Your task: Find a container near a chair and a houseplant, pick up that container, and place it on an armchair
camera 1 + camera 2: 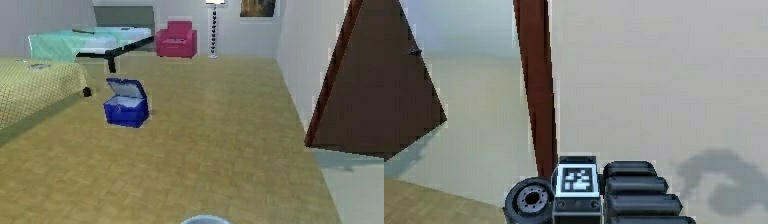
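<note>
You are looking ahead into a bedroom. A blue box (126,104) is sitting on the tan carpet (220,140), left of the middle of the forward view, with its lid standing up at the back. It is resting near the corner of a yellow bed (35,85) at that view's left edge, apart from it.

Farther back, a second bed (85,43) with a teal cover is standing against the far wall. Just right of it a pink armchair (176,40) is facing you, well apart from the box. A lamp (214,28) is standing right of the armchair, and a picture (258,8) is hanging higher up on the wall. A dark door (350,80) is taking up the forward view's right side. A pale blue rounded shape (200,219) is showing at the bottom edge.

In the arm side view, the arm (639,192) is lying low along the bottom edge, with a white marker (577,180) at its end. Left of that, the gripper (531,198) is showing as a dark round body. Its fingers are not making themselves out, so you cannot tell whether it is grasping anything. Behind it a red-brown post (534,80) is rising against a pale wall (664,80).
</note>
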### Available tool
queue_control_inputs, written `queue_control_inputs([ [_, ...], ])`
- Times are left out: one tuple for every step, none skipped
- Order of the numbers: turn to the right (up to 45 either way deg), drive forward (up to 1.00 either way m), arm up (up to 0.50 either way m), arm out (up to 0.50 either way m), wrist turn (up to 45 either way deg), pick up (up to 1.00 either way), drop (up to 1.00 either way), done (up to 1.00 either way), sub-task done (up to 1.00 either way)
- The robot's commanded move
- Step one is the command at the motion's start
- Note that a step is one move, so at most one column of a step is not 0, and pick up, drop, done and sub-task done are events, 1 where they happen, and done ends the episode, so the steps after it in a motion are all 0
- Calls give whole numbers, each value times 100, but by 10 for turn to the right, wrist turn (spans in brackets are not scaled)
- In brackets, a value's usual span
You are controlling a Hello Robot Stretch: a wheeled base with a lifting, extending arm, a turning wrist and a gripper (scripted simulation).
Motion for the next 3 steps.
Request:
queue_control_inputs([
  [-30,0,0,0,0,0,0,0,0],
  [30,0,0,0,0,0,0,0,0],
  [0,100,0,0,0,0,0,0,0],
])
